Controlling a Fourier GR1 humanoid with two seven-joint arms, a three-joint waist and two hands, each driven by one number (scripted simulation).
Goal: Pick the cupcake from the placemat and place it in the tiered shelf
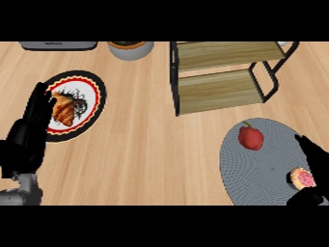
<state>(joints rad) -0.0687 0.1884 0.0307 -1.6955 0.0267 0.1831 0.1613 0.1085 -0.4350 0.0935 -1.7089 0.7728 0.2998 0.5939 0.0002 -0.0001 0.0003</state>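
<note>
A pink-frosted cupcake (303, 178) lies on the grey round placemat (267, 164) at its right side. My right hand (325, 170) is against the cupcake, with the fingers above and right of it and the thumb curling below it. A red pepper (251, 137) sits on the upper left part of the placemat. The tiered shelf (224, 72), black-framed with wooden boards, stands at the upper middle right. My left hand (30, 130) rests with straight fingers pointing up at the left edge, beside a plate.
A red and white plate (89, 91) with a croissant (65, 109) lies on the left. A grey pot (130, 49) and a dark appliance (59, 45) stand at the far edge. Bare wooden counter (153, 144) spans the middle.
</note>
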